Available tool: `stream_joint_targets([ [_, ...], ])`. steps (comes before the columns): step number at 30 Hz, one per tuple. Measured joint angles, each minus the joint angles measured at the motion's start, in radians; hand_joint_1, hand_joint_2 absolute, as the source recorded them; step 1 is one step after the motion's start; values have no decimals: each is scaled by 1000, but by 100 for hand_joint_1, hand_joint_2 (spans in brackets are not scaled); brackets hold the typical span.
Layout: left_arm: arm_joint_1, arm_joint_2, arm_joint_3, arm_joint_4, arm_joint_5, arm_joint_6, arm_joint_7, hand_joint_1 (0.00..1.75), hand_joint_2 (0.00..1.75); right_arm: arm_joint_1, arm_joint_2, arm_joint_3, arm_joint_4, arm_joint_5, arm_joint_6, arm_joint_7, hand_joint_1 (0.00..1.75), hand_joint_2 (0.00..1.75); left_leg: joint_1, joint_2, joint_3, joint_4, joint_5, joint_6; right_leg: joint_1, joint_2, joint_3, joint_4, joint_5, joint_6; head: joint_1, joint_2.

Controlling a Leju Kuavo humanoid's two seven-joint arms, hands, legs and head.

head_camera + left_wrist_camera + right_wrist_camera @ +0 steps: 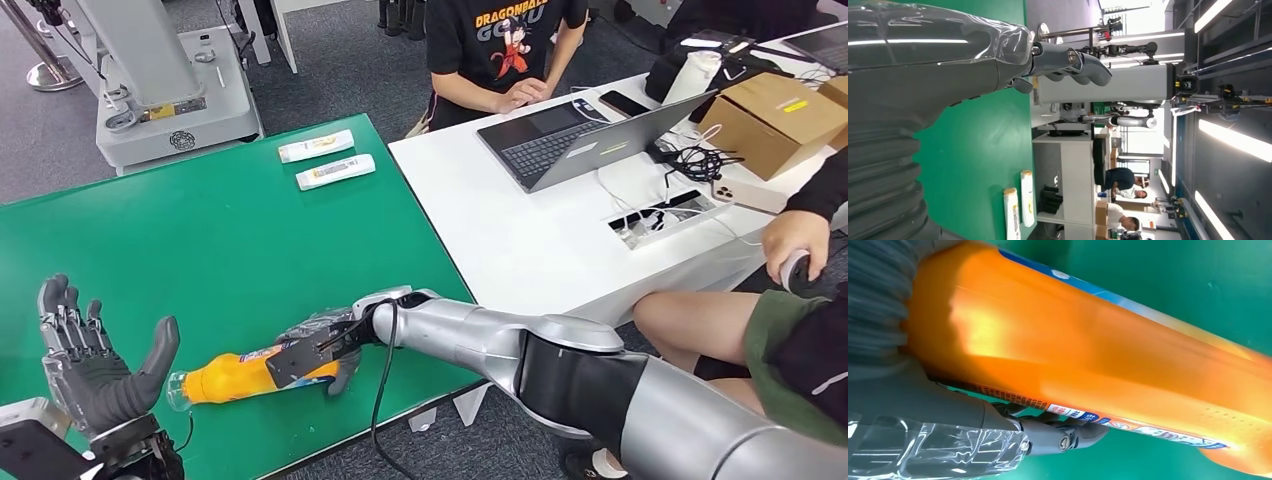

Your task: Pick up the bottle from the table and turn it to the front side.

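An orange bottle point(228, 378) with a clear cap lies on its side near the front edge of the green table point(200, 240). My right hand point(320, 352) is at its base end, fingers open beside it. In the right wrist view the bottle point(1098, 360) sits against the palm, with my fingers stretched out alongside its label. My left hand point(95, 365) is raised at the table's front left, palm up, fingers spread, holding nothing; its fingers point(1073, 62) reach out over the table in the left wrist view.
Two white tubes point(325, 160) lie at the green table's far edge. A white desk point(520, 240) to the right carries a laptop point(580, 135), cables and a cardboard box point(775, 120). One person sits behind it, another at the right.
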Motion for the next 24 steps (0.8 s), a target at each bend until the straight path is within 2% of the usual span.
stream_joint_targets([
  [1, 0, 0, 0, 0, 0, 0, 0, 0, 175, 0, 0, 0, 2, 3, -4, 2, 0, 175, 0, 0, 0, 0, 0, 0, 0, 0, 0, 0, 0, 0, 0, 0],
  [2, 0, 0, 0, 0, -1, -1, 1, 0, 175, 1, 0, 0, 4, 8, -8, 4, 16, 175, 0, 0, 0, 0, 0, 0, 0, 0, 0, 0, 0, 0, 0, 0],
  [5, 2, 0, 0, 0, -4, -3, 4, 0, 175, 4, -2, -1, 6, 30, -31, 15, 130, 175, 0, 0, 1, 0, 0, 0, 0, 0, 0, 0, 0, 0, 0, 0],
  [6, 5, 0, 0, 0, -5, -4, 5, 0, 175, 4, -4, -2, 6, 36, -38, 18, 152, 175, 0, 0, 1, 0, 0, 0, 0, 0, 1, 0, 0, 0, 0, 0],
  [11, 23, 0, 0, 0, -7, -6, 6, 0, 175, 4, -15, -8, 3, 47, -47, 21, 175, 175, 0, 1, 2, 0, 0, 0, 0, 0, 2, 0, 0, 0, 0, 0],
  [24, 34, 6, 0, 5, -7, 8, -9, 0, 175, 9, -35, -40, -14, 50, -80, -10, 175, 175, 0, 0, 2, 1, 0, 0, 0, 0, 2, 0, 0, 0, 0, 0],
])
